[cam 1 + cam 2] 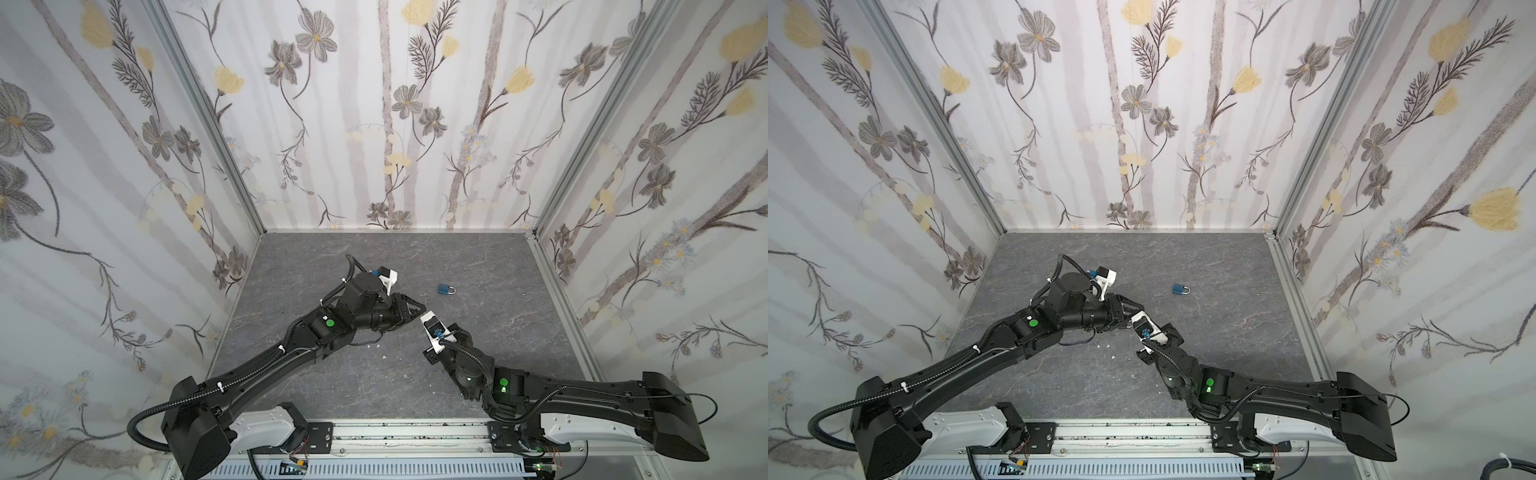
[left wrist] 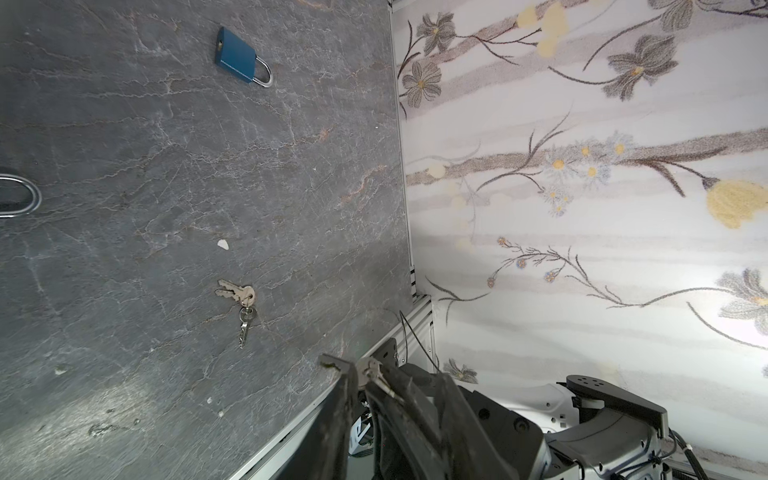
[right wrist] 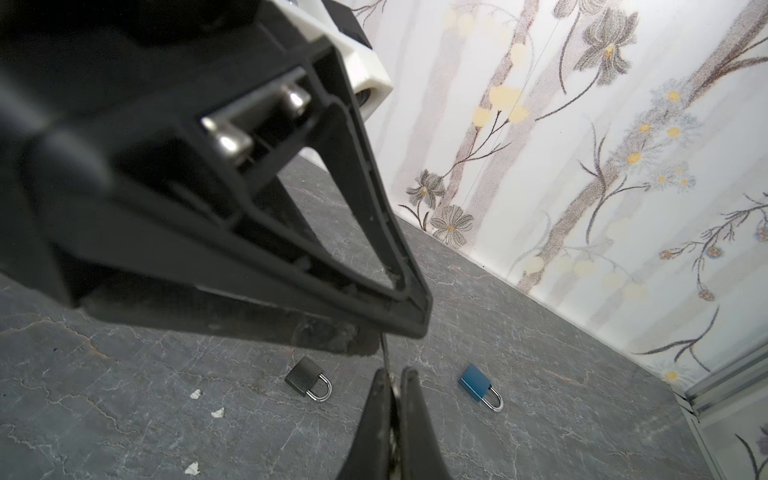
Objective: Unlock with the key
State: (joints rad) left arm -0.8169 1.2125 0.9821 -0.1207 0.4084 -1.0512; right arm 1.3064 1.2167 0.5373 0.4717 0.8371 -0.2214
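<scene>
**Key at handover, no lock opened yet**

Top views: left tool (image 1: 419, 311) meets the right arm near the blue padlock (image 1: 446, 289), on its arm-base side. Padlock lies untouched on the worktop (image 1: 490, 266).

Left wrist: key (image 2: 368, 370) sits between the left tool's fingers, well apart from the blue padlock. Can't tell if it's gripped.

Right wrist: right tool (image 3: 392, 382) is pinched together on thin metal, looks like that key. Black padlock (image 3: 305, 374) lies near the blue padlock, shackle closed. Insertion and turn not yet done.

Two black arms reach in from the near edge and bend toward each other in the middle. The left claw (image 1: 419, 309) points to the right, its fingers close together, their tightness unclear. The right claw (image 3: 392, 376) angles up to meet it, tip to tip, jaws pressed together.
</scene>
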